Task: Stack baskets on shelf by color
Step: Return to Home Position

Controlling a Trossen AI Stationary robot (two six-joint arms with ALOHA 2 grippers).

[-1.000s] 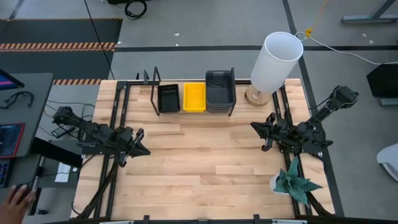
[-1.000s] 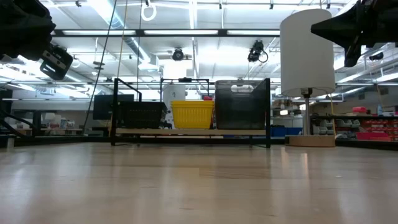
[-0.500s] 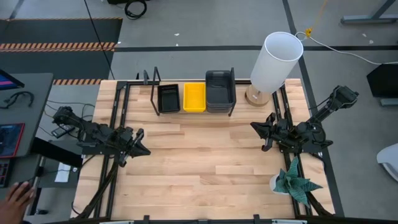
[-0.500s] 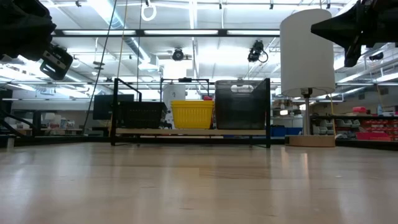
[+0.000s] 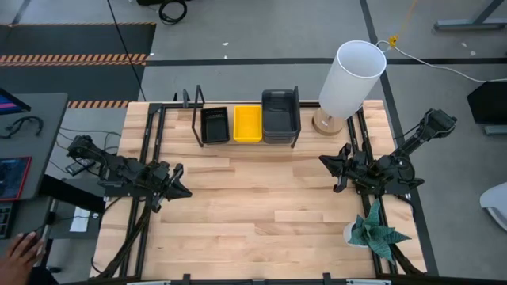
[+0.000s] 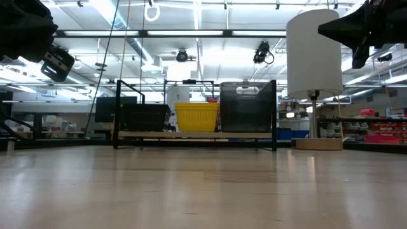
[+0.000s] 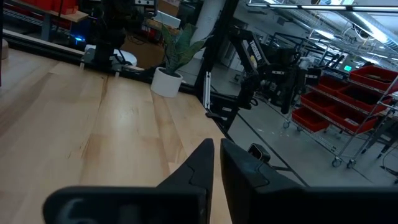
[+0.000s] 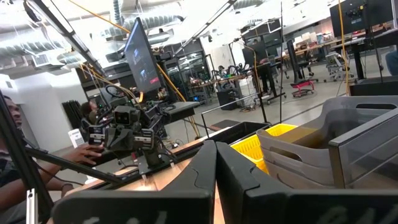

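The shelf (image 5: 245, 144) stands at the table's far edge, a black rod frame over a pale board. On it rest three stacks of baskets: black perforated (image 5: 214, 125) on the left, yellow (image 5: 247, 123) in the middle, dark grey (image 5: 280, 116) on the right. In the low view the same row shows as black (image 6: 144, 117), yellow (image 6: 196, 116), grey (image 6: 247, 107). My left gripper (image 5: 181, 190) hovers shut over the table's left part, holding nothing. My right gripper (image 5: 326, 162) hovers shut over the right part, also with nothing in it. Both are well clear of the shelf.
A tall white cylinder (image 5: 351, 77) on a wooden base stands at the far right corner beside the shelf. A small potted plant (image 5: 375, 231) sits at the near right edge. A person's hand (image 5: 20, 252) shows left of the table. Bare wood spans the table's middle.
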